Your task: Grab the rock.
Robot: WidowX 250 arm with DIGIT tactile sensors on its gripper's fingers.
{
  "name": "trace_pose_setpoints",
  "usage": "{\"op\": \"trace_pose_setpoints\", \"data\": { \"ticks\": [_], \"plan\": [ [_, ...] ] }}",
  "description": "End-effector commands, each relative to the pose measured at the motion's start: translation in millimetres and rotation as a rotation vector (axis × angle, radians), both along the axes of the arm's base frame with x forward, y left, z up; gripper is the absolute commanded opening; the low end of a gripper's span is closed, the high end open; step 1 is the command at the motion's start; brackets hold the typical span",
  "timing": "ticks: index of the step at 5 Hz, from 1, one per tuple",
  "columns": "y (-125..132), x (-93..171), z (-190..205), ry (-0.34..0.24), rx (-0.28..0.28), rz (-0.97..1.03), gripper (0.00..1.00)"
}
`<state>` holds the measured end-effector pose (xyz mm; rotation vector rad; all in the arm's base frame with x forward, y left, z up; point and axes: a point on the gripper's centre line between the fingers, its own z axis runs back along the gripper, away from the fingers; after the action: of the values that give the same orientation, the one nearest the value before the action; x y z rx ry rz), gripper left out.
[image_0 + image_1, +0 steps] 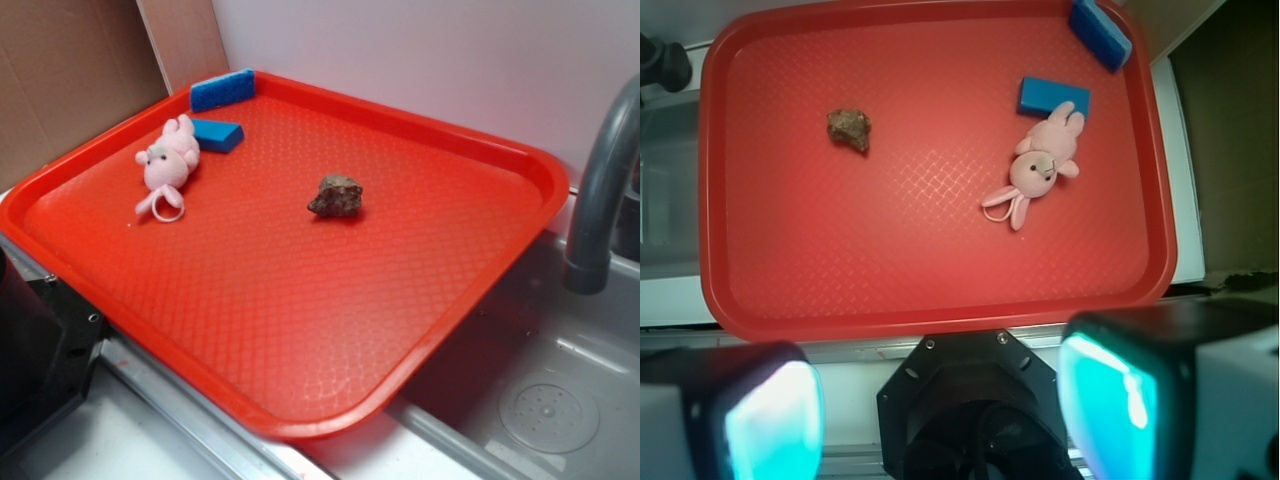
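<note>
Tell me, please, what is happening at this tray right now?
Nothing is being handled yet. The rock lies alone near the middle of the red tray, untouched. A pink plush toy and two blue sponge blocks sit toward one corner, apart from the rock. In the wrist view the gripper is high above the near edge of the tray, its fingers spread wide and holding nothing, so the grab has not begun.
</note>
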<state>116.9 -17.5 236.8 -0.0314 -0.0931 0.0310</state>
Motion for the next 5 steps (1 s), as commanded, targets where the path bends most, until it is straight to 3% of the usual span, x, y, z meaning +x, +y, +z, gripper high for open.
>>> {"op": "trace_pose_setpoints", "data": {
  "ticks": [1, 2, 3, 4, 5],
  "plan": [
    [0.0, 0.0, 0.0, 0.0, 0.0, 0.0, 1.0],
    [-25.1, 50.0, -34.9, 0.099, 0.059, -0.252, 1.0],
    [-48.0, 92.8, -61.1, 0.058, 0.031, -0.504, 1.0],
    [-63.8, 125.1, -85.9, -0.036, 0.043, -0.752, 1.0],
    [-90.6, 119.3, -111.1, -0.131, 0.084, -0.973, 1.0]
  ]
}}
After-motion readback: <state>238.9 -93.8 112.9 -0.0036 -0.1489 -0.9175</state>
